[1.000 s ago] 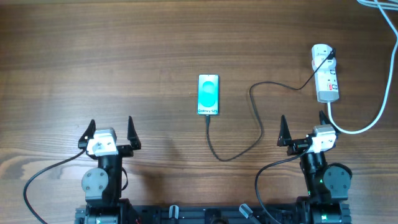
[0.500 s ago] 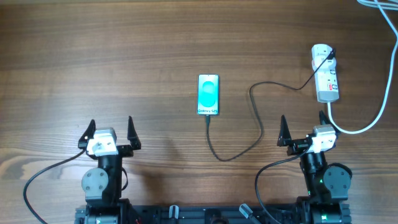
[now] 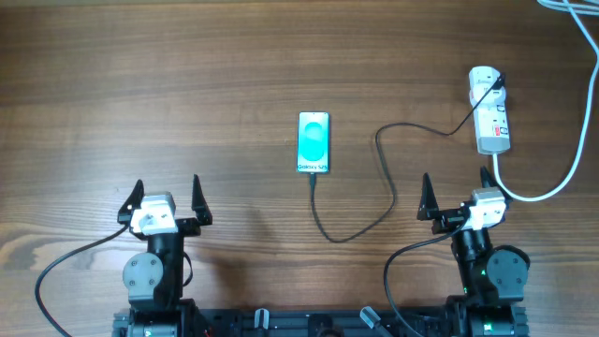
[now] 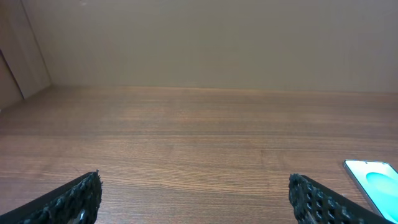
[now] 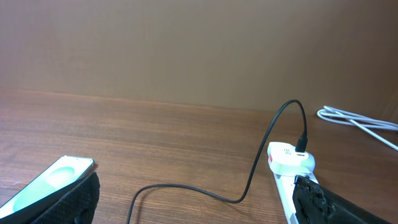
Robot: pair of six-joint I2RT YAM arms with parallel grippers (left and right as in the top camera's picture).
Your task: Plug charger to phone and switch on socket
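The phone (image 3: 314,142) lies mid-table with its cyan screen lit; it also shows in the left wrist view (image 4: 376,183) and the right wrist view (image 5: 50,180). The black charger cable (image 3: 388,183) runs from the white socket strip (image 3: 489,110) in a loop to the phone's near end, its tip (image 3: 314,180) at the phone's edge. In the right wrist view the cable (image 5: 261,168) rises to the socket (image 5: 289,163). My left gripper (image 3: 165,198) is open and empty near the front edge. My right gripper (image 3: 456,195) is open and empty, just in front of the socket.
A thicker white lead (image 3: 562,183) curves from the socket's near end around to the back right corner; it also shows in the right wrist view (image 5: 357,119). A wall stands behind the table in both wrist views.
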